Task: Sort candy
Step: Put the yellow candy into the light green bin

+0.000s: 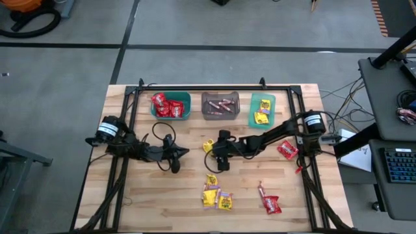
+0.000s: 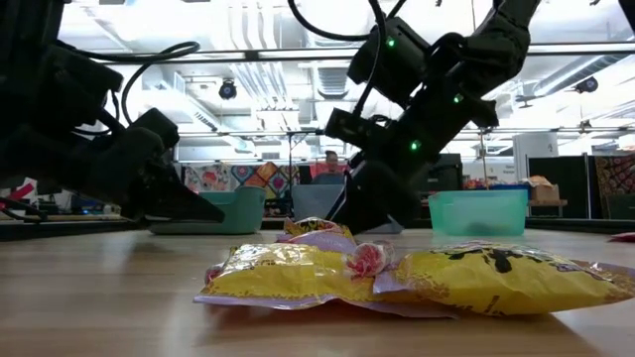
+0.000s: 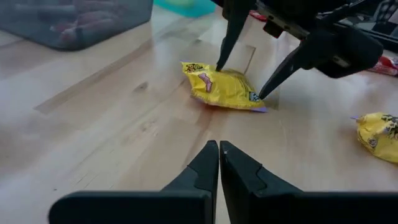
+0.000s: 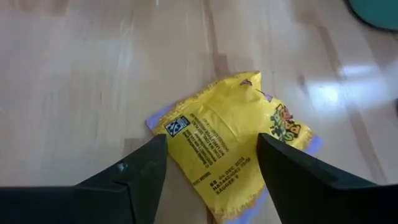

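Straddling yellow packet at worktop centre: right hand part open, nothing grasped, one finger each side. Packet lay directly beneath, long axis slanted across finger gap. Left hand clenched empty, waited further left; right clearly nearer.

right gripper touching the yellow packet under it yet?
Cannot tell. In the left wrist view the open right gripper straddles the yellow packet, fingertips at its edges, but neither contact nor a gap shows plainly.
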`<state>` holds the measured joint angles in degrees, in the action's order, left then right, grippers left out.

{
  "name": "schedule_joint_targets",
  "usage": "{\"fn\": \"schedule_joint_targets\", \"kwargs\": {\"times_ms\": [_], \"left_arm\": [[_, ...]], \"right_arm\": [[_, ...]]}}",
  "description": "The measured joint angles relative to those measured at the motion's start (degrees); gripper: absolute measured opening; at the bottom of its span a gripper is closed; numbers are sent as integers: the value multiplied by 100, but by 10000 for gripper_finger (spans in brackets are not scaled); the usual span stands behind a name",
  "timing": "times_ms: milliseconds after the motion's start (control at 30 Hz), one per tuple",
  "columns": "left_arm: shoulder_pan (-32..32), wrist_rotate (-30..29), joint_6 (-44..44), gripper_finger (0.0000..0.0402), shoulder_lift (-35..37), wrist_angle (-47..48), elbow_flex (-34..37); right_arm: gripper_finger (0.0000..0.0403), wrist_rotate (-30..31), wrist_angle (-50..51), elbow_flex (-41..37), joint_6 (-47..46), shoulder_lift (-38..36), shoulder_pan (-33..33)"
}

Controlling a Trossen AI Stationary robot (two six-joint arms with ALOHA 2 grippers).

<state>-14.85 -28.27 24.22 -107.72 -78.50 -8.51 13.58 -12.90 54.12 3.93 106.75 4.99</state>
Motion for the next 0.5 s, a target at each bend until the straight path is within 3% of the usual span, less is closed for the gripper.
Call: {"fn": "schedule_joint_targets", "kwargs": {"times_ms": [233, 500], "left_arm": [[-1, 32, 25, 0, 2, -213, -9], [-11, 78, -67, 0, 21, -600, -4]], "right_arm": [[188, 38, -112, 14, 120, 119, -11], [43, 62, -113, 19, 63, 125, -13]]}}
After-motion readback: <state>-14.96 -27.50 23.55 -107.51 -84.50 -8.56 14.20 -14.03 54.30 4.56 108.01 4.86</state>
